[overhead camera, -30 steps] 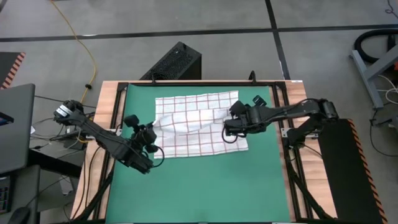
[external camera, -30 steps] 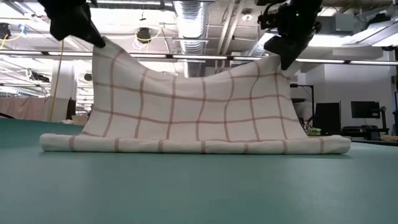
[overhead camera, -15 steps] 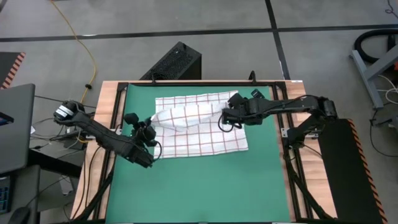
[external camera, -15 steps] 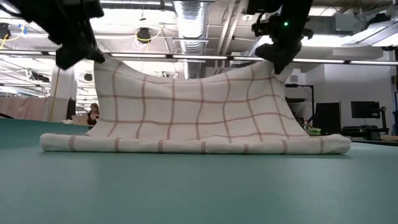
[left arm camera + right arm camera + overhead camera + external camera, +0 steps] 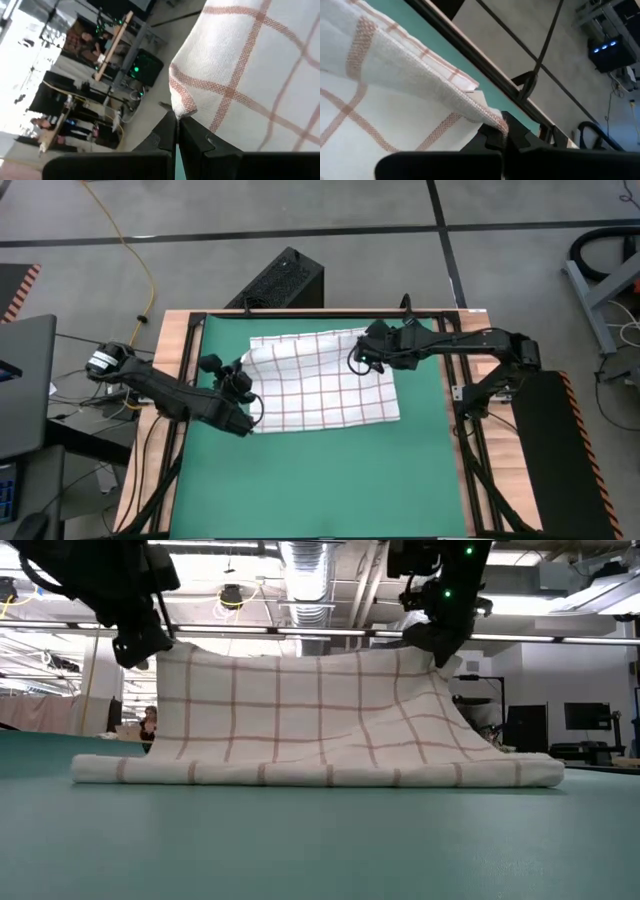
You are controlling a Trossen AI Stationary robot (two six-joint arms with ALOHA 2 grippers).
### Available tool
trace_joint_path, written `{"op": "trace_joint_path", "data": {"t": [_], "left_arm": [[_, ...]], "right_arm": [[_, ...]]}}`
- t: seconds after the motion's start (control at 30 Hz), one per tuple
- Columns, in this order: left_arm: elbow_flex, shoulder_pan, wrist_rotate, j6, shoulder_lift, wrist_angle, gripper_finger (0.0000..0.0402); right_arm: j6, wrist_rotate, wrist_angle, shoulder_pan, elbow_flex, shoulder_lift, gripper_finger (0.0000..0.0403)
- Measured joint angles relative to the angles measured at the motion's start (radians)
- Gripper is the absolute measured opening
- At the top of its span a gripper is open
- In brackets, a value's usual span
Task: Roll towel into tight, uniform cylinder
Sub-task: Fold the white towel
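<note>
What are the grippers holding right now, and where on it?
Both hold the towel: left gripper and right gripper each pinch a lifted corner.

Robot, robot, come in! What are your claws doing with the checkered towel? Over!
Left gripper and right gripper both shut on towel corners, holding them up. Near edge on green mat. Not rolled yet. Nothing in the way.

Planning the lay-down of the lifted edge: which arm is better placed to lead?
Neither clearly. Left gripper and right gripper each pinch a corner of the towel, lifted level; I'd lower both together.
</note>
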Motion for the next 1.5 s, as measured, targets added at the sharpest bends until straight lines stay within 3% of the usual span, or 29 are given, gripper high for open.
{"op": "trace_joint_path", "data": {"t": [0.3, 0.93, 1.07, 1.3, 1.5], "left_arm": [[0.000, 0.089, 0.029, 0.167, 0.000, 0.215, 0.0000], [-0.020, 0.209, 0.036, 0.302, 0.000, 0.383, 0.0000], [-0.100, 0.209, 0.068, 0.399, -0.007, 0.542, 0.0000], [-0.268, 0.239, 0.225, 0.743, -0.105, 1.015, 0.0000], [-0.296, 0.298, 0.238, 0.800, -0.227, 1.016, 0.0000]], "right_arm": [[-0.093, -0.040, 0.105, -0.029, -0.039, 0.000, 0.0008], [-0.176, -0.044, 0.232, -0.070, -0.076, 0.000, 0.0008], [-0.180, -0.051, 0.233, -0.079, -0.076, 0.000, 0.0008], [-0.197, -0.067, 0.235, -0.095, -0.076, 0.000, 0.0008], [-0.205, -0.073, 0.237, -0.102, -0.076, 0.000, 0.0008]]}}
